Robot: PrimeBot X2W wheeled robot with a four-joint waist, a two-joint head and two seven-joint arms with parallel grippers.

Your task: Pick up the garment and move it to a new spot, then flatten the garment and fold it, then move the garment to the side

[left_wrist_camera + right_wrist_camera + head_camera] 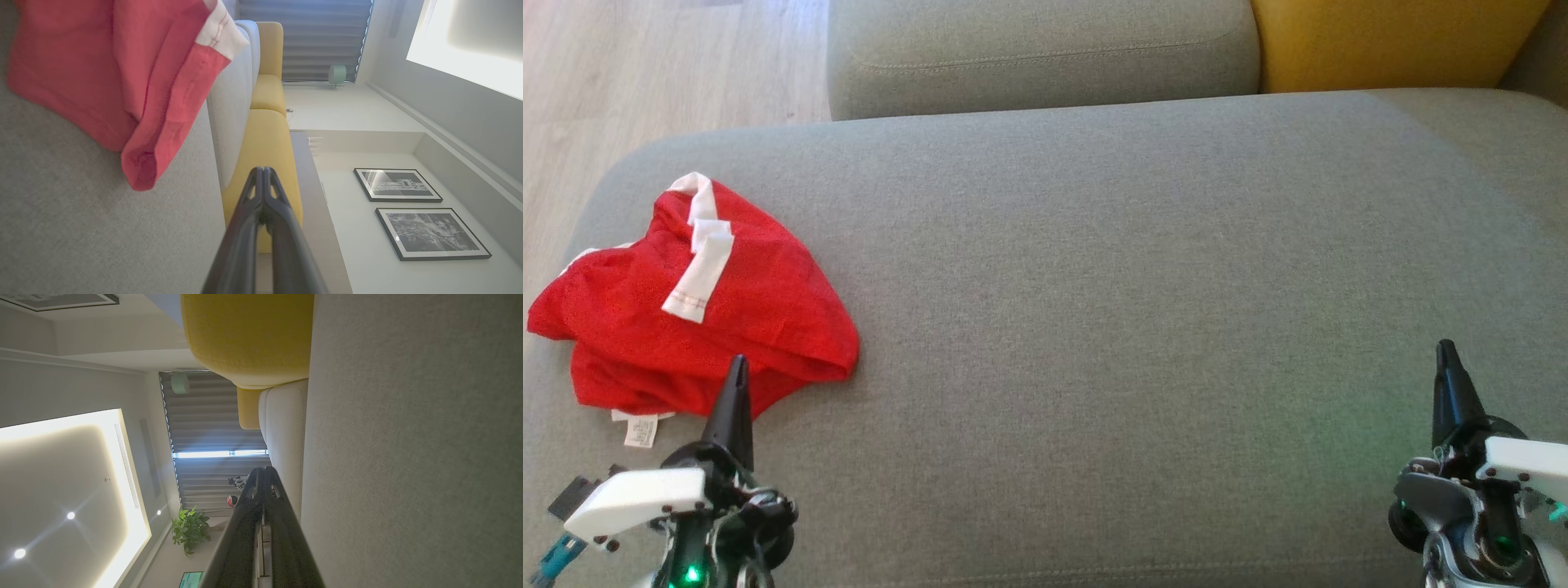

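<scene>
A crumpled red garment (735, 310) with white trim and a white label lies on the left part of the grey sofa seat (1111, 327). My left gripper (738, 363) is shut and empty at the lower left, its tip over the garment's near edge. In the left wrist view the garment (122, 77) hangs across the upper left, apart from the closed fingers (263, 173). My right gripper (1446, 349) is shut and empty at the lower right, far from the garment. Its fingers (264, 473) point along the seat in the right wrist view.
A grey back cushion (1045, 57) and a yellow cushion (1388, 41) line the far side of the seat. Wooden floor (645, 73) shows past the seat's left edge. The seat's middle and right are bare fabric.
</scene>
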